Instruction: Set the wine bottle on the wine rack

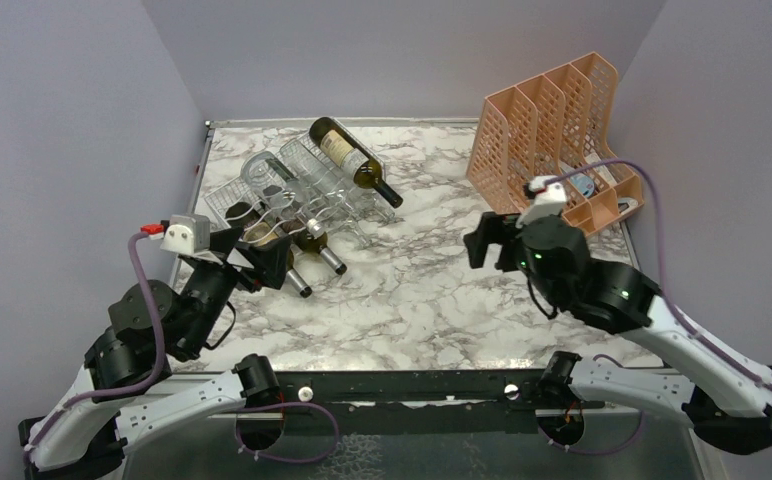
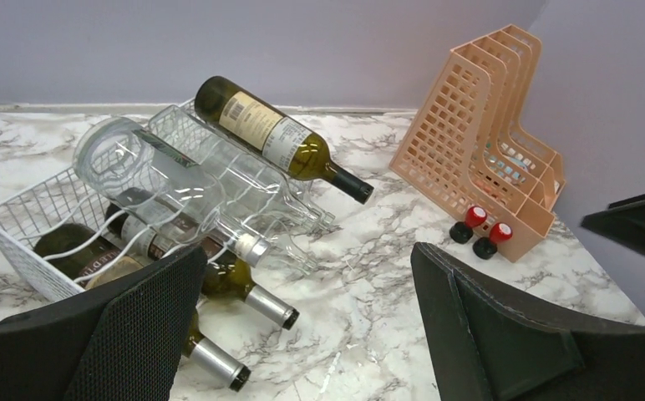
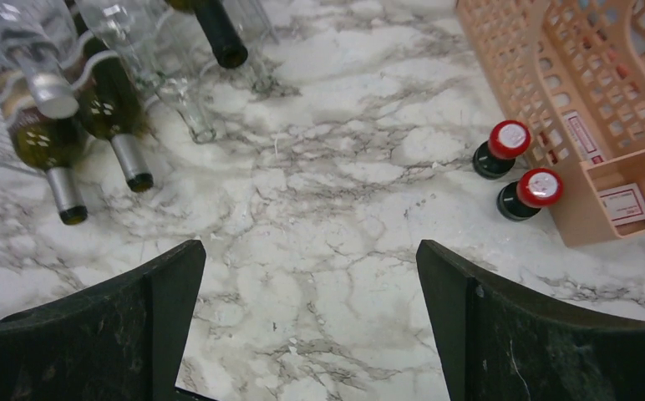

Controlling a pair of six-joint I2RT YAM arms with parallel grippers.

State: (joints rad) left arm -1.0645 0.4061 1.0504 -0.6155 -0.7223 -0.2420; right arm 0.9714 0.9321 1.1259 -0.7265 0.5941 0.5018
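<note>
Left gripper (image 2: 307, 259): jaws spread wide, nothing between them, touching nothing that I can see; it hangs near the front corner of the wine rack (image 2: 27, 221). Right gripper (image 3: 308, 251): jaws equally wide, empty, above bare marble table (image 1: 432, 280). The wine bottle (image 2: 277, 138), dark green with a pale label, lies across the rack's top row, neck slanting down towards the peach file holder (image 1: 547, 125). Lower cradles hold green bottles with silver-capped necks poking out; I cannot count the clear glass ones among the white wire. From above, the left arm covers the rack's near corner. The right wrist view crops the rack. Two small red-capped bottles (image 3: 503, 146) stand just beside the holder; its contents are indistinct.
</note>
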